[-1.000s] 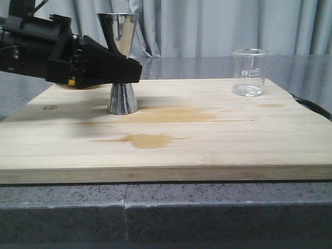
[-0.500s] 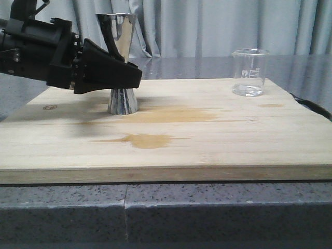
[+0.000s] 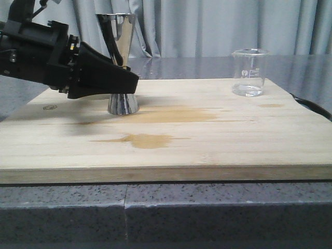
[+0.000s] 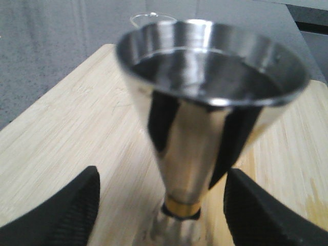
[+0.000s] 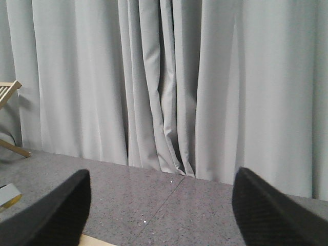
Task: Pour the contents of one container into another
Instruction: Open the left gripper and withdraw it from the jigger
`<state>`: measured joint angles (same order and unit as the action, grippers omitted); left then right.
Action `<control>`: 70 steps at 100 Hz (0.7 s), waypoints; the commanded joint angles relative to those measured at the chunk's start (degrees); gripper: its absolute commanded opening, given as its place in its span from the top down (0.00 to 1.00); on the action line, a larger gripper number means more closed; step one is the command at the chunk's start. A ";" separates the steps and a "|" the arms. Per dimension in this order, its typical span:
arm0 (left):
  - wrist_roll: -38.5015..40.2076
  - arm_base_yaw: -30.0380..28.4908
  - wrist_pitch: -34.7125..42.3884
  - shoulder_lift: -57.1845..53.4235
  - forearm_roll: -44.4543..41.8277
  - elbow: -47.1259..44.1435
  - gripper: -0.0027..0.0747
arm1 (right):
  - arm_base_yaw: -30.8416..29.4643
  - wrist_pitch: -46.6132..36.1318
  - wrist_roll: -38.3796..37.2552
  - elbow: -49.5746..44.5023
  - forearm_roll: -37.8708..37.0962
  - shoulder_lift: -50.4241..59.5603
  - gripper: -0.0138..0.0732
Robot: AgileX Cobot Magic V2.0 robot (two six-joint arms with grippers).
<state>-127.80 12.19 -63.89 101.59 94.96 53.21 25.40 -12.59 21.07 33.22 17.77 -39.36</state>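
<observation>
The steel jigger (image 3: 121, 59) stands upright on the wooden board (image 3: 218, 150), back left, with its gold band (image 4: 182, 207) at the waist. My left gripper (image 3: 132, 82) reaches in from the left at waist height. In the left wrist view the left gripper (image 4: 166, 210) is open, with one finger on each side of the waist and a clear gap on both sides. The clear glass beaker (image 3: 249, 72) stands upright at the back right of the board, untouched; its rim (image 4: 151, 18) shows behind the jigger. My right gripper (image 5: 161, 205) is open and empty, facing the curtain.
Tan wet stains (image 3: 148, 140) mark the board in front of the jigger, with a longer one (image 3: 179, 114) beside its base. The board lies on a grey speckled counter (image 3: 207, 212). A dark cable (image 3: 311, 106) runs by the board's right edge. Grey curtains hang behind.
My left gripper's tip has dipped slightly lower and drawn a little to the left beside the jigger. The jigger and the beaker have not moved.
</observation>
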 commanded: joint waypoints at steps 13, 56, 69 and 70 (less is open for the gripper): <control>7.67 -4.20 -8.85 -2.22 -2.33 1.26 0.34 | -0.07 -5.06 0.39 1.39 -0.77 0.39 0.27; 28.23 -8.17 -8.87 -11.87 -13.47 3.31 0.34 | -0.07 -5.97 0.39 1.39 -0.77 0.39 0.27; 31.33 -11.72 -8.17 -17.77 -12.82 6.93 0.36 | -0.72 -6.47 2.10 1.39 -0.77 0.39 0.27; 31.57 -11.95 -7.75 -18.48 -12.69 7.12 0.36 | -0.74 -6.47 2.48 1.39 -0.77 0.39 0.27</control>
<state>-99.38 2.53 -66.90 89.25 78.02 56.69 25.40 -14.16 21.33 33.22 17.77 -39.36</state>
